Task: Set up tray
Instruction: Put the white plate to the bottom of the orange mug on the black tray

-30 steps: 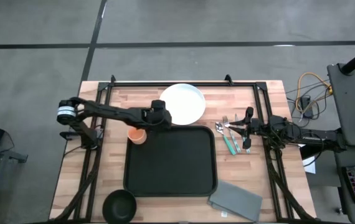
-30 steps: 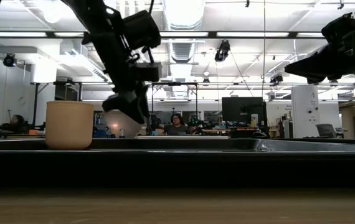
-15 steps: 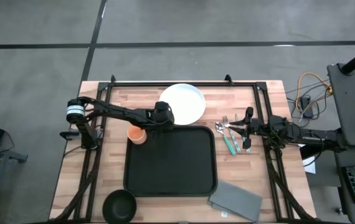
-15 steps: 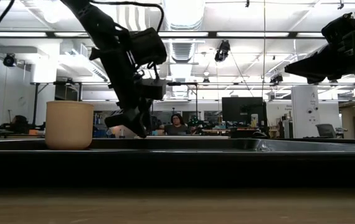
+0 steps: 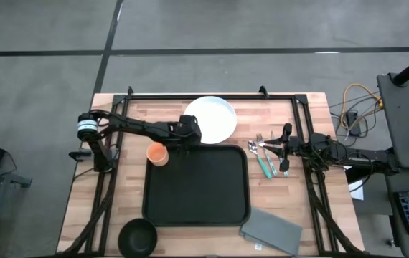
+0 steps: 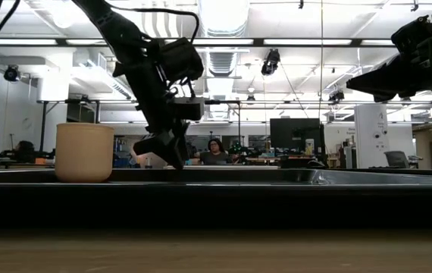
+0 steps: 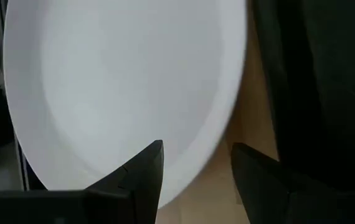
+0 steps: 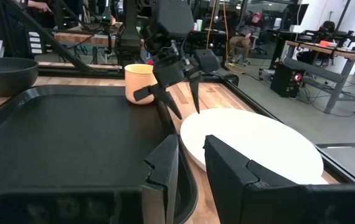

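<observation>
The large black tray (image 5: 197, 188) lies in the middle of the table. The white plate (image 5: 212, 118) rests flat on the wood just beyond the tray's far rim. My left gripper (image 5: 192, 137) is open and points down at the plate's near-left edge. In the left wrist view (image 7: 193, 168) one finger stands over the plate (image 7: 121, 81) and the other over the wood between plate and tray. My right gripper (image 5: 282, 150) waits at the table's right, narrowly open (image 8: 192, 168), holding nothing. My left gripper comes from above with its fingers (image 8: 179, 115) on either side of the plate's near-left rim (image 7: 218, 149). The plate lies flat on the table. Whether the fingers touch the rim, I cannot tell.
An orange cup (image 5: 157, 153) stands in the tray's far-left corner, close to my left gripper. A black bowl (image 5: 137, 236) sits near the table's near-left edge. A grey folded napkin (image 5: 271, 231) lies near-right, and cutlery (image 5: 265, 159) lies right of the tray.
My left gripper has moved down a little at the plate's near-left edge. It has stayed open. The plate, cup and tray have kept their places.
</observation>
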You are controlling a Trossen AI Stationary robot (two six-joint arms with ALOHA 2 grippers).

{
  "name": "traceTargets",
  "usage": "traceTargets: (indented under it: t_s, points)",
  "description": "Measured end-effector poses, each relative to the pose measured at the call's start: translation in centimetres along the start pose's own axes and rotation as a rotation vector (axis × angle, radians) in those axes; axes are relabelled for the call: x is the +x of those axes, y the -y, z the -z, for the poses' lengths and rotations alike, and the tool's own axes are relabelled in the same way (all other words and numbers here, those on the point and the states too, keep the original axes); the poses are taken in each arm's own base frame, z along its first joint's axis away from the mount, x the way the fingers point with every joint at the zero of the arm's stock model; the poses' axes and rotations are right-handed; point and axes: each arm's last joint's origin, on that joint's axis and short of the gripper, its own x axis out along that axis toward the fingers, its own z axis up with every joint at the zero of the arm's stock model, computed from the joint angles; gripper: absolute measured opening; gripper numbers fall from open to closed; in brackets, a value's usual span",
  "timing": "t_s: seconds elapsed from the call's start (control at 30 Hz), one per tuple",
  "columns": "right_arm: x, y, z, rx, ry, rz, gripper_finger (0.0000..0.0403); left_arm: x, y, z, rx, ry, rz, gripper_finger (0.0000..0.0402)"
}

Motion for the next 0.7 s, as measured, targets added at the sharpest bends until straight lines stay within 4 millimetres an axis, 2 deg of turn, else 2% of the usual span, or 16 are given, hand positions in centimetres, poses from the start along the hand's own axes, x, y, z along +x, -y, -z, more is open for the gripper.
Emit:
traceTargets:
  t_s: [0.4,0.7]
  points:
    - [0.00,0.00,0.01,0.000,0.000,0.000,0.0068,0.27,-0.85,0.23,-0.030,0.001,-0.038,0.0169]
    - [0.00,0.00,0.01,0.000,0.000,0.000,0.0068,0.61,-0.24,0.93,-0.022,-0.010,-0.006,0.0169]
